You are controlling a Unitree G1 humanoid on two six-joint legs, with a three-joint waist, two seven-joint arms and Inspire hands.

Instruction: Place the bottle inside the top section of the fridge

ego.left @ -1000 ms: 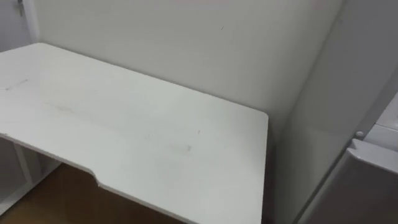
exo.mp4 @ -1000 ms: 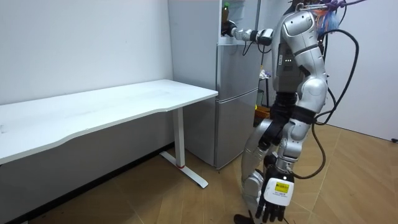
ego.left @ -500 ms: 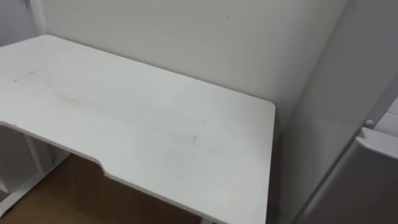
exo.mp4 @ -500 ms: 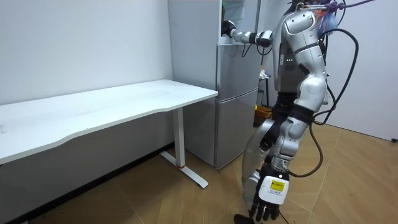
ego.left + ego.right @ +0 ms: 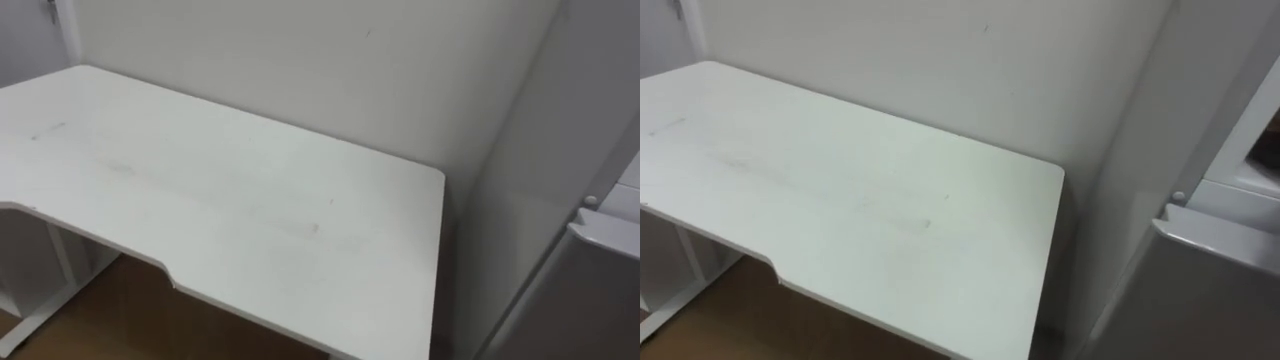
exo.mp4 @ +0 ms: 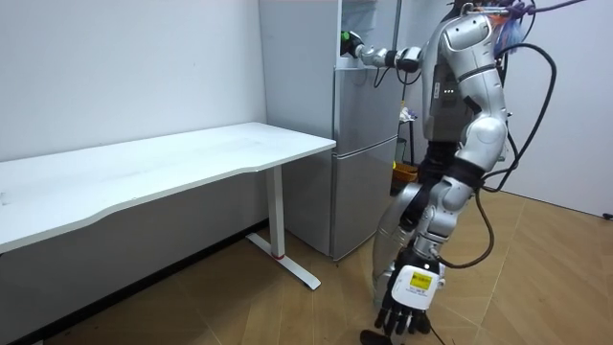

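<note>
Reaching right hand [image 6: 355,46] and bottle [image 6: 345,37] to the upper fridge [image 6: 370,27] opening, grasp untellable, left hand [image 6: 407,305] dangling loose-fingered, looked at the table [image 5: 250,200] and so likely risked knocking the bottle blind.

In the eye views the table [image 5: 250,200] runs out past the left edge, and its near edge is cut by the bottom edge. The fridge [image 5: 1130,190] is cut by the right edge, so the inside of its upper compartment is hidden. In the room view the fridge's top passes the top edge; the right hand [image 6: 357,46] at the upper compartment's front edge is too small for its grasp to be told, and the bottle [image 6: 346,37] is just a green speck beside it
</note>
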